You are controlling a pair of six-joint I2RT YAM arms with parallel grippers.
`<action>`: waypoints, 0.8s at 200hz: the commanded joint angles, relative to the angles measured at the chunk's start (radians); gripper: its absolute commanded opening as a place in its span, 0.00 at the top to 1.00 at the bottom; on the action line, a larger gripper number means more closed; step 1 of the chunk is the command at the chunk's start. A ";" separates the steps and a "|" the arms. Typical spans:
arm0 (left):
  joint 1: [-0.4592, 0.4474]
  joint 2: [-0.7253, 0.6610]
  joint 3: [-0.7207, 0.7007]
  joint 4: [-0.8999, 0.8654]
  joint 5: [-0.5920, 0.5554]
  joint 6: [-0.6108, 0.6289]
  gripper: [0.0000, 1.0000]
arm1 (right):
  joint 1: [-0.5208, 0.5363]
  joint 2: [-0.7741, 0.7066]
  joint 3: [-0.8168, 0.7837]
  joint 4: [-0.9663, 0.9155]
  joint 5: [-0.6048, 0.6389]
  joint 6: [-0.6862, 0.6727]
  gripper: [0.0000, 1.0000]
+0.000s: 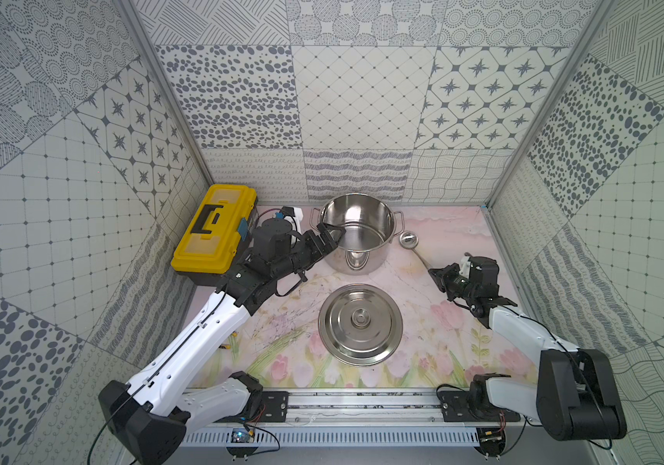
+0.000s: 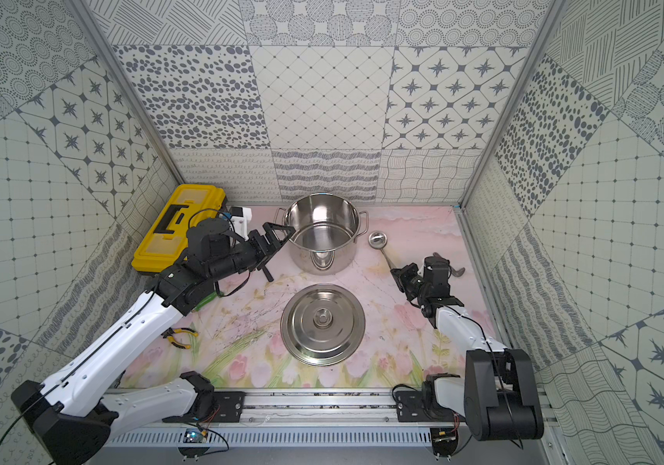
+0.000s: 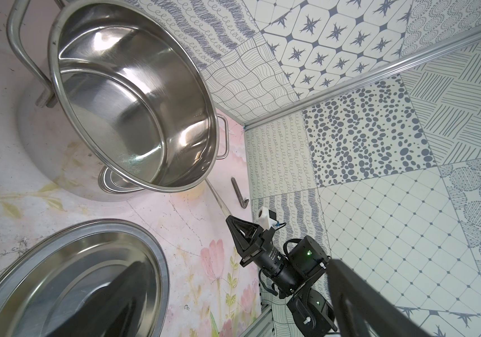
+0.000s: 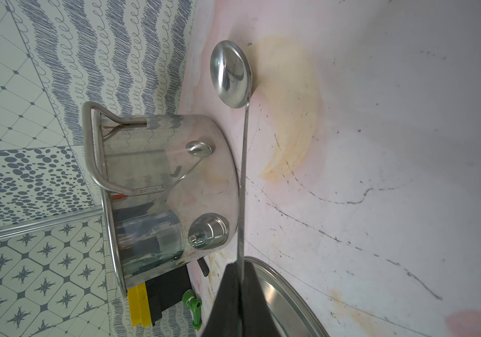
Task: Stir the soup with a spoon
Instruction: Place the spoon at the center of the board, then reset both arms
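Finds lid (image 1: 360,324) off, flat at 6 o'clock of pot (image 1: 362,261). Finds right gripper (image 1: 434,277) at 4 o'clock, ladle (image 1: 408,240) handle between its jaws; cannot tell whether pinched. Notes ladle bowl resting on table (image 1: 447,225) at 3 o'clock; left gripper (image 1: 332,239) spread at 9 o'clock rim. Judges stirring over.

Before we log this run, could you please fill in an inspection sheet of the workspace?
Surface: floral mat, scuffed and stained.
Job's things: pot upright, open, no liquid seen; ladle lying on the mat to its right.
Clutter: lid knob-up before the pot; yellow toolbox; pliers; dark tool near the right arm.
Grippers: left gripper open beside the pot's rim; right gripper at the ladle's handle end, grip unclear.
Cables: black cable along the left arm.
Surroundings: patterned walls.
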 commanded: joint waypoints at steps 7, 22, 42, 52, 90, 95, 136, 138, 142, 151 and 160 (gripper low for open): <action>-0.003 0.000 -0.020 0.059 0.015 -0.017 0.01 | -0.005 -0.044 -0.036 -0.079 0.026 -0.023 0.42; -0.003 -0.004 -0.029 0.061 0.013 -0.021 0.00 | -0.005 -0.085 -0.048 -0.165 0.058 -0.031 0.22; -0.002 -0.013 -0.040 0.054 0.000 -0.017 0.00 | -0.006 -0.161 -0.076 -0.270 0.105 -0.041 0.03; -0.003 -0.017 -0.045 0.045 -0.013 -0.010 0.01 | -0.006 -0.214 -0.084 -0.341 0.131 -0.055 0.03; -0.001 -0.036 -0.035 -0.038 -0.083 0.079 0.00 | -0.005 -0.387 -0.009 -0.620 0.264 -0.218 0.03; 0.003 -0.041 -0.035 -0.049 -0.089 0.108 0.01 | -0.005 -0.394 0.013 -0.649 0.279 -0.251 0.03; 0.041 -0.088 -0.048 -0.195 -0.255 0.246 0.03 | -0.003 -0.332 0.282 -0.798 0.456 -0.576 0.03; 0.041 -0.093 -0.057 -0.191 -0.277 0.248 0.04 | -0.003 -0.328 0.296 -0.802 0.473 -0.589 0.03; 0.042 -0.105 -0.078 -0.180 -0.320 0.256 0.04 | -0.001 -0.322 0.321 -0.806 0.503 -0.616 0.03; 0.044 -0.135 -0.127 -0.138 -0.422 0.286 0.01 | 0.001 -0.313 0.368 -0.803 0.564 -0.670 0.03; 0.046 -0.161 -0.175 -0.086 -0.501 0.340 0.00 | 0.001 -0.312 0.394 -0.771 0.616 -0.717 0.03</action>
